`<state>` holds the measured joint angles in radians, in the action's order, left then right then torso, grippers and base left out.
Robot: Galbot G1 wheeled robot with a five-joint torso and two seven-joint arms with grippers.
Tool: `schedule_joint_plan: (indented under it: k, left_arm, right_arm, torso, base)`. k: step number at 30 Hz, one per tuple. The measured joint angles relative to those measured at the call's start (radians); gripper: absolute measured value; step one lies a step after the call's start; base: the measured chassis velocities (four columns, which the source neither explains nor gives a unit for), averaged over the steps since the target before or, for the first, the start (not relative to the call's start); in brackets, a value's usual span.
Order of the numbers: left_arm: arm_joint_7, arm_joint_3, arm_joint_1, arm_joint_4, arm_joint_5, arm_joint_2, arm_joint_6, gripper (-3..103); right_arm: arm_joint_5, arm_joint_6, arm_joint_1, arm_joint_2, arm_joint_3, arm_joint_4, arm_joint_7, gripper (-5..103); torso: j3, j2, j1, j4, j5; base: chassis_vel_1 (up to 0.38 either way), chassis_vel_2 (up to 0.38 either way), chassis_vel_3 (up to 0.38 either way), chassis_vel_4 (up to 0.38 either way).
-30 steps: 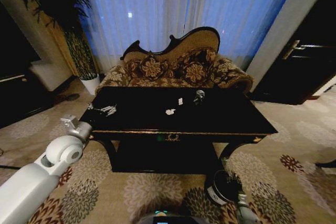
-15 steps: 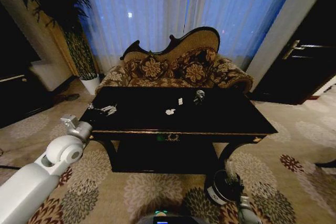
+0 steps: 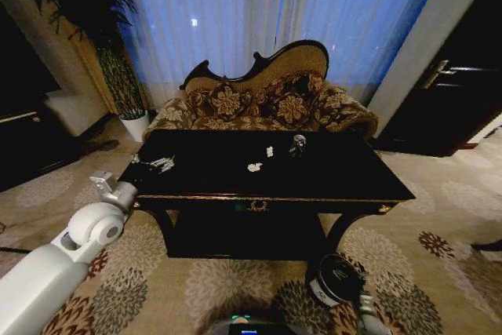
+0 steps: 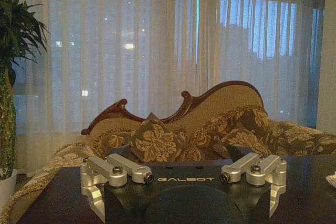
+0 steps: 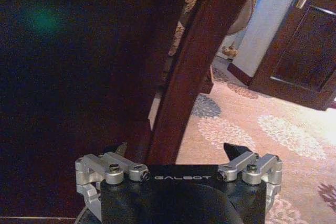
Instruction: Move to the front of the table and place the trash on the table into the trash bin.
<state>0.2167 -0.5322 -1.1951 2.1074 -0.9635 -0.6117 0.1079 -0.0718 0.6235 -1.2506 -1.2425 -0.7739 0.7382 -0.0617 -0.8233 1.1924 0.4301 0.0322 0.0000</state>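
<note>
A Galbot G1 stands before the table (image 3: 314,182), its front edge with the gold emblem facing the robot. Nearest, by the table's front right leg, the trash bin (image 3: 336,280) sits on the patterned carpet (image 3: 408,256) with the right arm low beside it. In the right wrist view the right gripper (image 5: 178,153) points past that dark curved leg toward a door, fingers spread wide and holding nothing.

The left gripper (image 4: 184,153) hovers just outside the table's front left corner, raised above tabletop height. Its own camera shows both fingers set far apart, empty, and aimed across the top toward the sofa (image 3: 263,100).

The trash lies farther in. Near the centre of the top lie two white paper bits (image 3: 255,167), and the shiny grey wad (image 3: 297,143) sits beyond them toward the back edge.

The left arm looks better placed for the paper bits, while the bin is on the right arm's side.

The head view takes in the trash and bin together; the left wrist view catches a pale scrap at the table's far side, the right wrist view the table leg up close.
</note>
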Motion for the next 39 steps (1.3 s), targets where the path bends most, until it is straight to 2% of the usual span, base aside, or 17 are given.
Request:
schedule_joint_plan:
  k: [8,11,12,15,17,20,29,39]
  left_arm:
    - [-0.001,-0.012,-0.003,-0.006,-0.003,-0.009,0.000,100]
    - [-0.003,-0.021,-0.012,-0.006,-0.003,-0.012,-0.001,100]
    - [-0.003,-0.021,-0.012,-0.006,-0.003,-0.012,-0.001,100]
    - [-0.003,-0.030,-0.017,-0.001,-0.005,-0.012,-0.001,100]
    - [-0.004,-0.031,-0.018,-0.001,-0.006,-0.012,-0.002,100]
    - [-0.006,-0.041,-0.025,0.000,-0.007,-0.015,-0.002,100]
    - [-0.017,-0.056,-0.036,-0.007,-0.006,-0.027,-0.004,100]
    - [-0.017,-0.057,-0.040,-0.009,-0.007,-0.034,-0.005,100]
  right_arm:
    - [-0.062,0.054,-0.119,0.023,-0.047,0.079,-0.070,100]
    - [-0.169,0.078,-0.234,0.018,-0.079,0.208,-0.189,100]
    - [-0.169,0.078,-0.234,0.018,-0.079,0.208,-0.189,100]
    - [-0.271,0.089,-0.303,0.013,-0.102,0.281,-0.277,100]
    - [-0.289,0.089,-0.314,0.014,-0.106,0.290,-0.289,100]
    - [-0.375,0.098,-0.374,0.023,-0.122,0.353,-0.357,100]
    - [-0.517,0.056,-0.504,0.025,-0.182,0.588,-0.388,100]
    - [-0.557,0.058,-0.562,0.020,-0.245,0.713,-0.380,100]
  torso:
    - [0.000,0.000,0.000,0.0002,-0.0001]
    - [0.000,0.000,0.000,0.0002,-0.0003]
    - [0.000,0.000,0.000,0.0002,-0.0003]
    - [0.000,0.000,0.000,0.0000,-0.0001]
    - [0.000,0.000,0.000,0.0000,-0.0001]
    - [0.000,0.000,0.000,0.0002,0.0001]
    - [0.000,0.000,0.000,0.0001,-0.0002]
    - [0.000,0.000,0.000,0.0002,0.0000]
  base:
    - [0.000,0.000,0.000,0.000]
    - [0.000,0.000,0.000,0.000]
    - [0.000,0.000,0.000,0.000]
    - [0.000,0.000,0.000,0.000]
    - [0.000,0.000,0.000,0.000]
    - [0.000,0.000,0.000,0.000]
    - [0.000,0.000,0.000,0.000]
    - [0.000,0.000,0.000,0.000]
